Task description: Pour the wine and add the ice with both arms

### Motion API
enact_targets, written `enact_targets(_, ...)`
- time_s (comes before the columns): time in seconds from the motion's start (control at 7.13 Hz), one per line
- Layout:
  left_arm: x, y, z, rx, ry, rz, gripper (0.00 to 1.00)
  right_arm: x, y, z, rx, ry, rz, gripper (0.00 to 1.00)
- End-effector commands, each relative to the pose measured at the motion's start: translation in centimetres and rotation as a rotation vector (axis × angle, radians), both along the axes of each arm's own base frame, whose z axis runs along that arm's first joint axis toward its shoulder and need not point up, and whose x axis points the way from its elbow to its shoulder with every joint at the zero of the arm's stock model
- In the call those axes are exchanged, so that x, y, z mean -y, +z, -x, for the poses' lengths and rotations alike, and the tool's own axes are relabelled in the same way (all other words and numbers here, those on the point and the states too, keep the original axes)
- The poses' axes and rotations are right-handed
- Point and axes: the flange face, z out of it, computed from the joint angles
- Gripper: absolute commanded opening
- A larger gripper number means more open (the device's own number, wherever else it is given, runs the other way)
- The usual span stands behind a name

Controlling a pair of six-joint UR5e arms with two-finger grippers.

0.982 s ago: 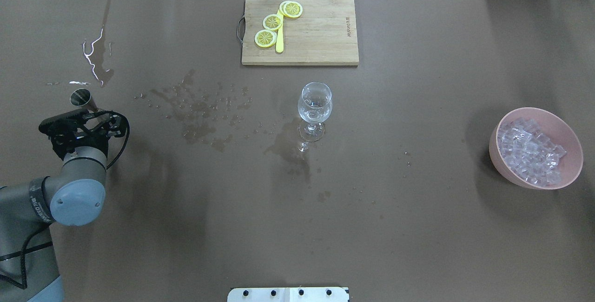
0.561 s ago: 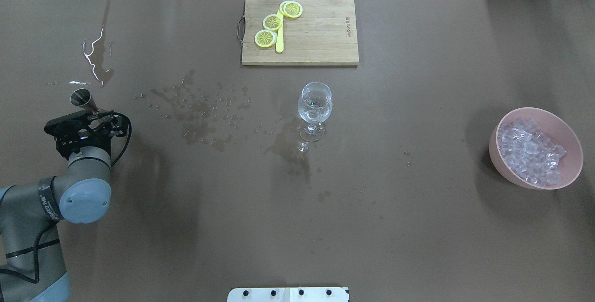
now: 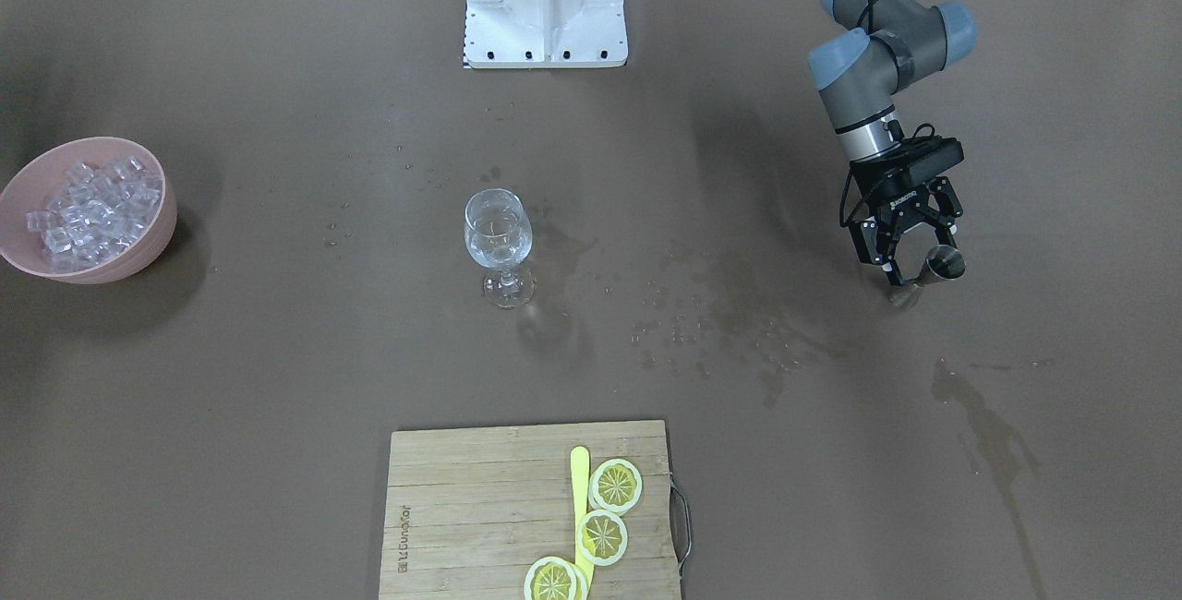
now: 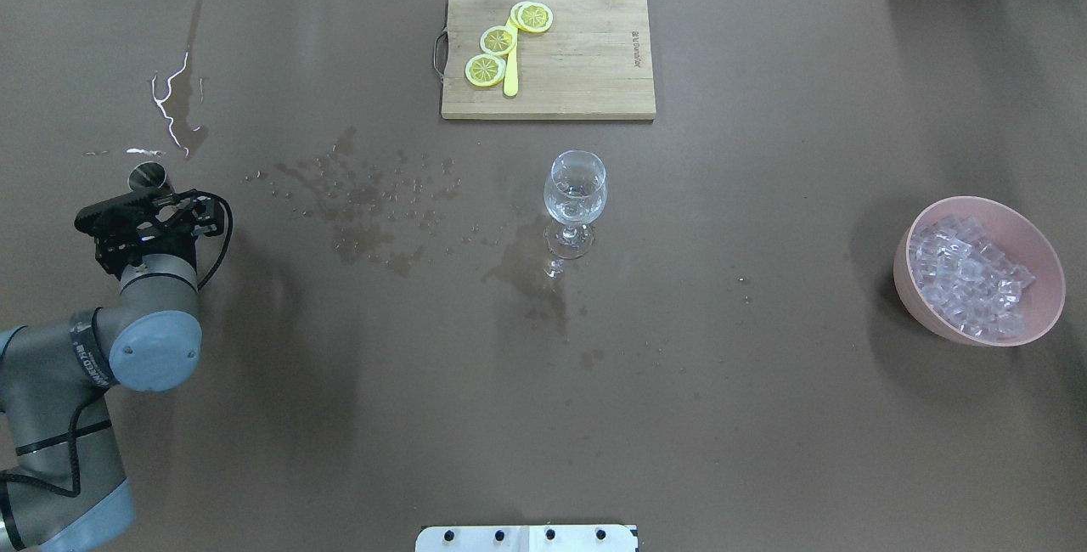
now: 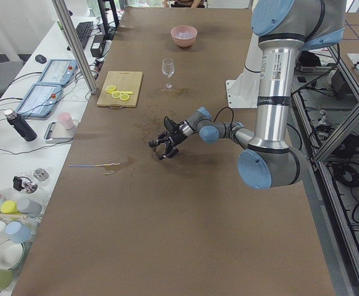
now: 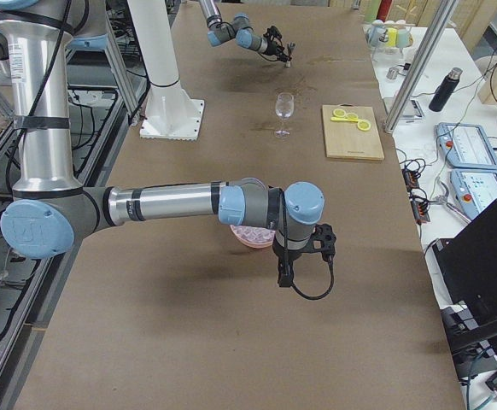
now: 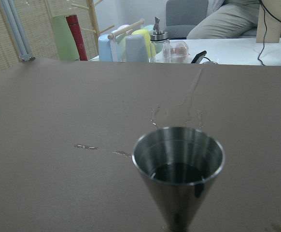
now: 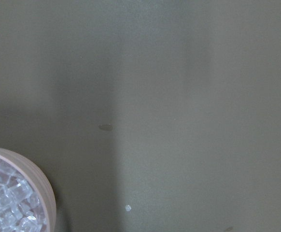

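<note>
Where the front-facing view looks down on the table [image 3: 277, 452], shows the left gripper [image 3: 922, 266] spread, fingers either side of a steel jigger [image 3: 944, 262] without visibly pinching it. Well off to that gripper's side, finds a wine glass [image 3: 498, 245], and farther still a pink bowl [image 3: 159, 226] heaped with the ice [image 3: 83, 208]. From overhead, puts the jigger just ahead of the left gripper, wet stains [image 4: 365, 212] trailing from there toward the glass. From the table's right end, catches the right gripper [image 6: 283, 276] hanging fingers-down near the bowl; cannot tell whether spread or pressed together. Through the left wrist, faces the upright jigger close ahead, the wine [image 7: 176, 172] a shallow pool at its bottom. Through the right wrist, sees only bowl rim and ice, low and to one side of that gripper.
</note>
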Motion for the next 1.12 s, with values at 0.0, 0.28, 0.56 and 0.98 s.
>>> enact_targets(0.0, 2.2, -1.3, -2.1, -0.016, -0.02, -0.008, 0.93, 0.0, 0.1, 0.1, 0.0, -0.003, 0.002, 1.0)
enact_targets(0.28, 2.7, -0.9, -1.6, -0.004, -0.026, -0.003, 0.84, 0.0, 0.1, 0.2, -0.002, -0.005, 0.002, 1.0)
enact_targets(0.56, 2.6, -0.2, -1.2, 0.007, -0.026, 0.002, 0.85, 0.0, 0.1, 0.4, -0.002, -0.007, 0.003, 1.0)
enact_targets(0.98, 2.3, 0.4, -0.8, 0.032, -0.011, 0.007, 0.75, 0.1, 0.1, 0.7, -0.002, -0.008, 0.008, 1.0)
